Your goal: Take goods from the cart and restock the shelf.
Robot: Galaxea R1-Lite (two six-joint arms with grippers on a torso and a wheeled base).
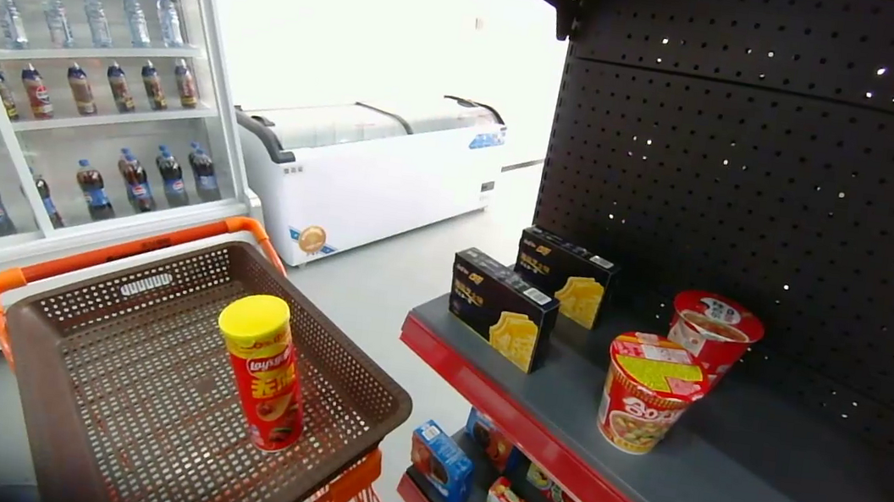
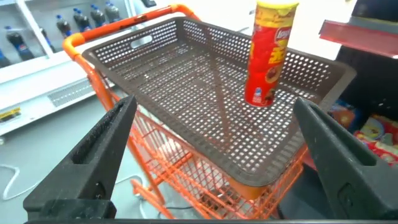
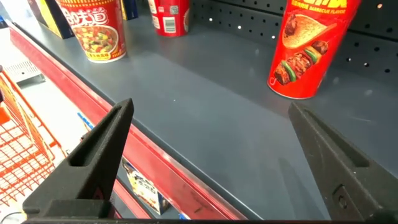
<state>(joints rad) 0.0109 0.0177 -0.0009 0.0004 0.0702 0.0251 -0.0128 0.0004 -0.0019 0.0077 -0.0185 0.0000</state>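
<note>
Chip can (image 1: 265, 378): upright in the cart (image 1: 96, 396) (left of the shelf (image 1: 724, 498)).
Left gripper (image 2: 214, 104): released, empty.
Right gripper (image 3: 210, 106): released, apparently over the shelf.

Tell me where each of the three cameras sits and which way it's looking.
Head view: on the head, looking forward and down at the cart basket and shelf.
Left wrist view: on the left wrist, facing the chip can in the basket; open left tool in front.
Right wrist view: on the right wrist, facing the shelf's noodle cup; open right tool in front.
Shared: head and left wrist views both show the chip can.
</note>
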